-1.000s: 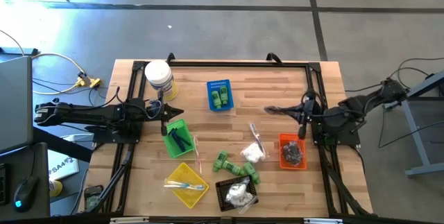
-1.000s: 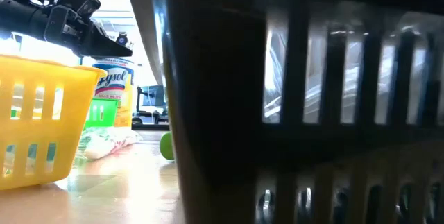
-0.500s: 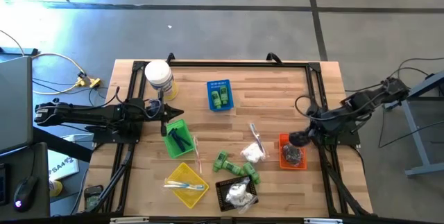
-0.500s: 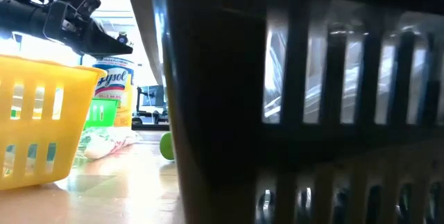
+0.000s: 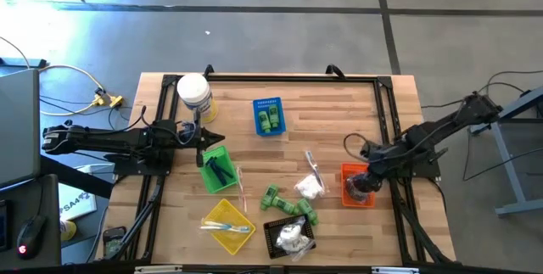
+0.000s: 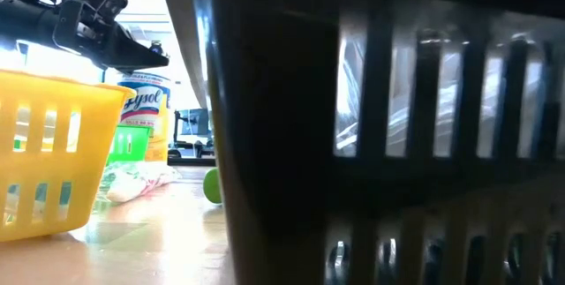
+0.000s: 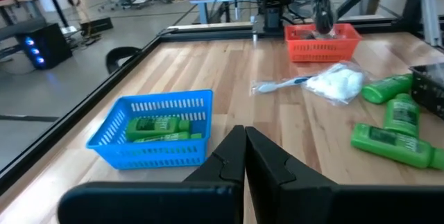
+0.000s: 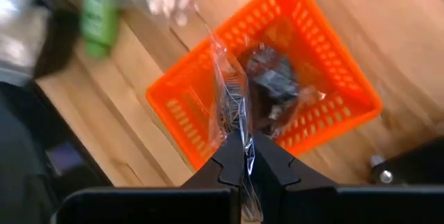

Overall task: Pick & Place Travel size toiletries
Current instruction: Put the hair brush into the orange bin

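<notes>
Right claw (image 5: 365,182) has swung down and is now hovering over the orange basket (image 8: 333,85) near the table's right edge, pinching a clear packet (image 8: 232,109) for dropping in; left claw (image 7: 244,156) is idling closed near the left edge.

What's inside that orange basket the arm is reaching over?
The orange basket holds small black pieces in crinkly clear wrapping. The right gripper pinches a clear packet above it, which covers part of the contents.
</notes>
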Controlling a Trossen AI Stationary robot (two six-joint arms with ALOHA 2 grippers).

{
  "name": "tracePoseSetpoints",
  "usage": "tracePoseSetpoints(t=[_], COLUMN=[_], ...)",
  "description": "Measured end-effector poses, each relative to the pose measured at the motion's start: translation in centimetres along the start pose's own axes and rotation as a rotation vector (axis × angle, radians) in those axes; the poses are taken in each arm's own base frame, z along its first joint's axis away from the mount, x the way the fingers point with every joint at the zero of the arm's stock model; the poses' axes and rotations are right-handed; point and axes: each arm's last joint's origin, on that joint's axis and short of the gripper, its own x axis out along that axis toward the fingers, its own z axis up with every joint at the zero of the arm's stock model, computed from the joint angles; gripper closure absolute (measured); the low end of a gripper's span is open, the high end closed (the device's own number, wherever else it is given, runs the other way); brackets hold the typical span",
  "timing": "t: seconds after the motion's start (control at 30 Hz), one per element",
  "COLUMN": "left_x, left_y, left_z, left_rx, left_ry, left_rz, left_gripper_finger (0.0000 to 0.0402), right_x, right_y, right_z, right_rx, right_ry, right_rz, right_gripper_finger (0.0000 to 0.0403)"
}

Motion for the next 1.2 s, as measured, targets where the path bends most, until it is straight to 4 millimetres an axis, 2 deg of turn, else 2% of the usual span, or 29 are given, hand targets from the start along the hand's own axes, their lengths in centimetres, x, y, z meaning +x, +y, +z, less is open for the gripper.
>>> tracePoseSetpoints(t=[0.27, 0.53, 0.63, 0.93, 1.2], left_x=[0.0, 0.0, 0.0, 0.0, 0.0], left_y=[-0.1, -0.1, -0.1, -0.1, -0.1], left_z=[0.1, 0.1, 0.1, 0.1, 0.1], left_rx=[-0.001, -0.001, -0.001, -0.001, 0.0], left_ry=[-0.009, -0.009, -0.009, -0.01, -0.01], left_rz=[-0.026, -0.027, -0.027, -0.027, -0.027], left_gripper_finger=[0.0398, 0.0398, 0.0398, 0.0398, 0.0398], right_x=[2.3, 2.9, 2.9, 2.7, 2.6], right_y=[1.3, 1.2, 1.1, 0.7, 0.4], right_z=[0.7, 1.3, 1.6, 2.0, 2.1], right_rx=[-0.045, -0.116, -0.135, -0.141, -0.198], right_ry=[0.082, 0.069, 0.047, 0.096, 0.121], right_rz=[-0.08, -0.116, -0.128, -0.117, -0.114], right_gripper_finger=[0.039, 0.0384, 0.0359, 0.0241, 0.0196])
